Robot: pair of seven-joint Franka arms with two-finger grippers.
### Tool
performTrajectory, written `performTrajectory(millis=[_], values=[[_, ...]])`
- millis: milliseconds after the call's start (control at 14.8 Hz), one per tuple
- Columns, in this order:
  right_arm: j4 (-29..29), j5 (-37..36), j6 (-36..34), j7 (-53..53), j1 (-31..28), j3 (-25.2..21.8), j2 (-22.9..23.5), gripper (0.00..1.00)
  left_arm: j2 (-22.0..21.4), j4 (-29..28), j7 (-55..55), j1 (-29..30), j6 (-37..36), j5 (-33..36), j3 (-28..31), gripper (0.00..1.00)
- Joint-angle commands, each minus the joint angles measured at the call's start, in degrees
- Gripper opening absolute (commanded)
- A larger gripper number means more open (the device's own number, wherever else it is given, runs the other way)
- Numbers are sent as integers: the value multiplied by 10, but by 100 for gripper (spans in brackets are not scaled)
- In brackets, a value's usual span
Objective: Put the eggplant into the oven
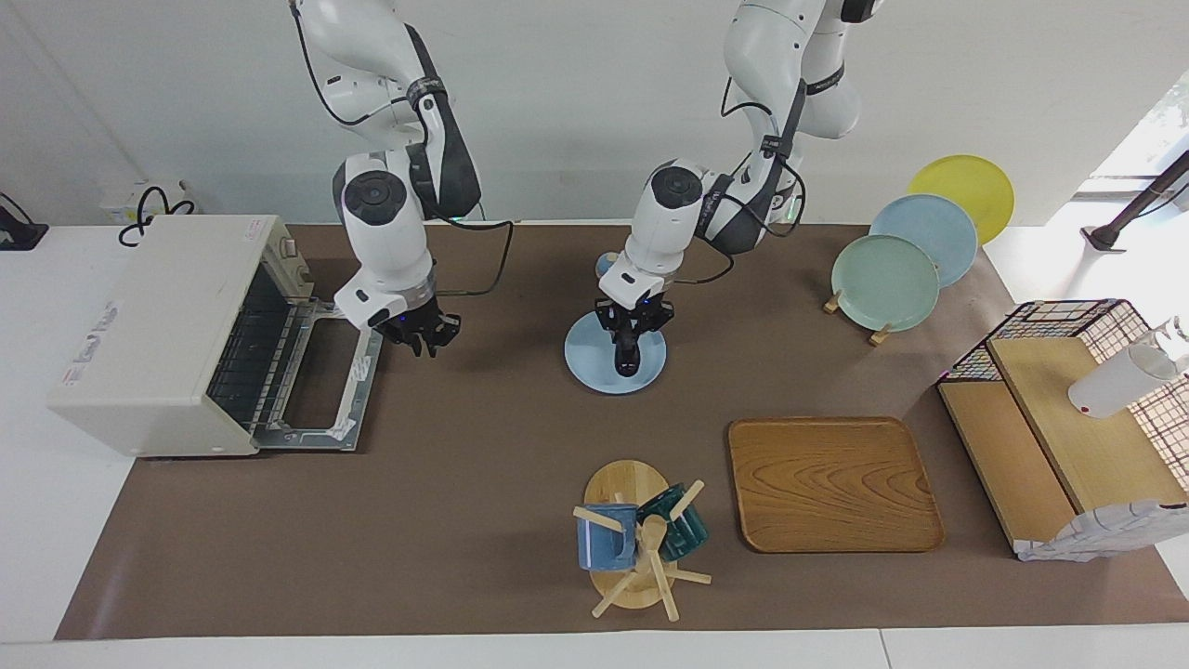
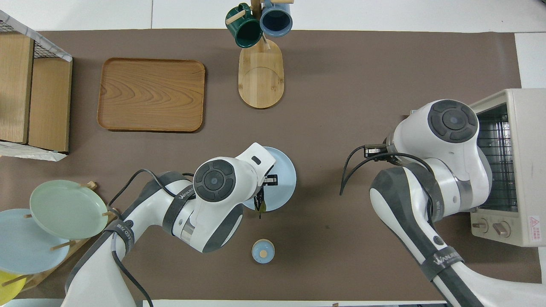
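Observation:
The dark eggplant (image 1: 627,360) lies level at the light blue plate (image 1: 585,358), with my left gripper (image 1: 629,346) shut around its middle. In the overhead view its green stem end (image 2: 260,205) pokes out beside the wrist, over the plate's edge (image 2: 283,170) nearer the robots. The cream oven (image 1: 158,325) stands at the right arm's end of the table, and its door (image 1: 325,390) lies dropped open with the wire rack showing. My right gripper (image 1: 425,346) hovers just beside the door's handle edge, touching nothing.
A small blue lid (image 1: 608,265) lies nearer the robots than the plate. A mug tree (image 1: 636,539) and a wooden tray (image 1: 831,483) sit farther out. A rack of plates (image 1: 887,279) and a wire basket with boards (image 1: 1059,418) stand toward the left arm's end.

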Motion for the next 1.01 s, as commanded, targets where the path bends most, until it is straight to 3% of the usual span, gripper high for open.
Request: performTrajectory(millis=[0, 67, 270, 539, 674, 809, 944], values=[[19, 14, -21, 0, 6, -1, 0, 61, -5, 4, 6, 3, -14, -11, 10, 100], [20, 26, -24, 0, 10, -1, 0, 62, -7, 16, 11, 14, -33, -10, 10, 100], [33, 42, -31, -3, 13, 1, 1, 75, -16, 74, 50, 59, -140, -10, 11, 100], [127, 85, -50, 69, 65, 27, 35, 100, -65, 117, 123, 148, -236, -10, 11, 100], [140, 79, -25, 98, 118, 28, 40, 100, -77, 150, 182, 205, -288, -7, 13, 100], [199, 67, -28, 169, 178, 27, 88, 100, -86, 179, 266, 267, -344, -5, 13, 100], [296, 11, -39, 259, 244, 28, 173, 100, -102, 186, 333, 311, -375, 21, 13, 100]])
